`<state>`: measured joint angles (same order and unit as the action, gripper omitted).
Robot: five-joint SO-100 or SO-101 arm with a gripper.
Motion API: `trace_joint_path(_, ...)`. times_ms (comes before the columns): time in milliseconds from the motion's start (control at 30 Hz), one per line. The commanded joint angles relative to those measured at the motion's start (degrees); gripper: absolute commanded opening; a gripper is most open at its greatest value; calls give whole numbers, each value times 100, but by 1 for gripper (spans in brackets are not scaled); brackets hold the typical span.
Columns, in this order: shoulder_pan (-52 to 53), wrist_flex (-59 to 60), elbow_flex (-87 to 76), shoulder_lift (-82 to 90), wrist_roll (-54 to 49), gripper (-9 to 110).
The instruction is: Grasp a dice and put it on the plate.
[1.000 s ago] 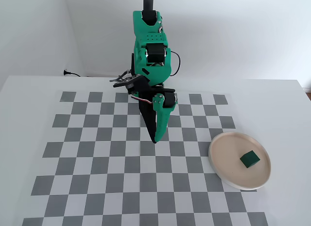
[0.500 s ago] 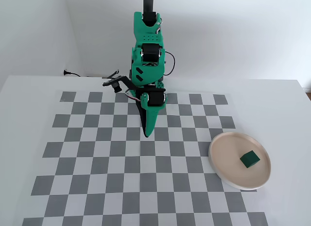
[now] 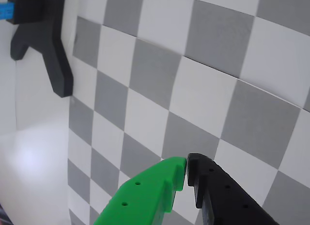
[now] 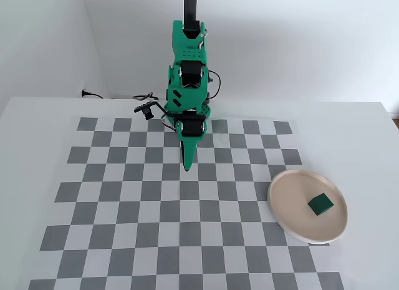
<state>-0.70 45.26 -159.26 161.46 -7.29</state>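
In the fixed view a small dark green dice (image 4: 320,204) lies on the right half of the round beige plate (image 4: 288,203), at the right edge of the checkerboard. My gripper (image 4: 186,168) hangs point-down over the upper middle of the board, far to the left of the plate. Its green and black fingertips meet with nothing between them. The wrist view shows the same shut gripper (image 3: 186,172) over bare checker squares; dice and plate are out of that view.
The grey-and-white checkerboard mat (image 4: 124,196) covers most of the white table. The green arm (image 4: 189,84) rises at the back centre, with a black cable (image 4: 93,95) along the wall. A black bracket (image 3: 46,41) shows top left in the wrist view.
The arm has folded back toward its base. The shut gripper has moved up the board and slightly left, away from the plate. The dice has stayed on the plate.
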Motion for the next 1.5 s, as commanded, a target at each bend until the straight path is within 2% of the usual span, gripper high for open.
trace_joint_path(0,-53,176,-158,791,123,-4)
trace_joint_path(367,-53,1415,-1037,2927,519,-5)
trace_joint_path(733,44,1731,-1345,2971,721,-5)
trace_joint_path(1200,439,2276,-1406,2944,-352,-4)
trace_joint_path(1333,264,1538,-1459,2962,738,-5)
trace_joint_path(1467,202,1538,-1521,2962,1099,-5)
